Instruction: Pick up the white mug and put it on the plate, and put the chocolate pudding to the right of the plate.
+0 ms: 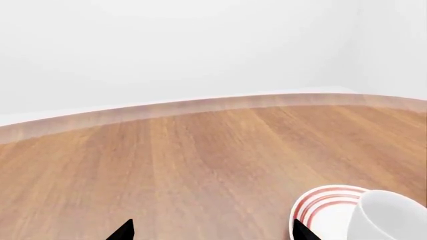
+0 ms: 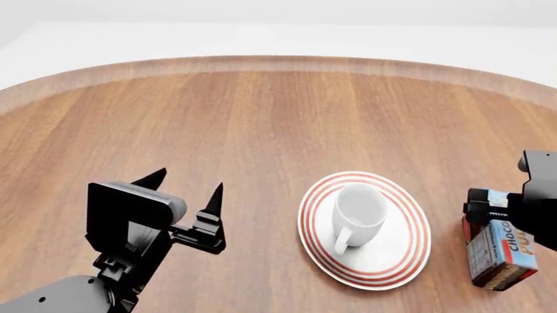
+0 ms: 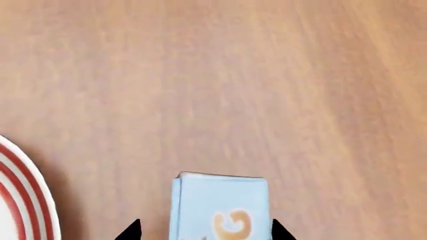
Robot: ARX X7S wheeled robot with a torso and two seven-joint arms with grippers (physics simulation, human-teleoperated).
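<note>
your right claw [image 2: 487, 210] is open around the blue-and-brown chocolate pudding carton [image 2: 503, 255], right of the red-ringed white plate [image 2: 409, 251] holding the glossy white mug [image 2: 359, 210]. it rests on the wooden desk [image 2: 261, 117]; draw the claw away. left claw [image 2: 187, 189] gapes empty.

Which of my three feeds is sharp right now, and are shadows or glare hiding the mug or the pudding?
Head view: sharp, evenly lit, only a soft shadow under the white mug on the plate; pudding lettering is readable. Left wrist view: crisp, mug cut off at the frame edge, no glare. Right wrist view: wood grain looks smeared, chocolate pudding slightly soft, its print partly cropped.
</note>
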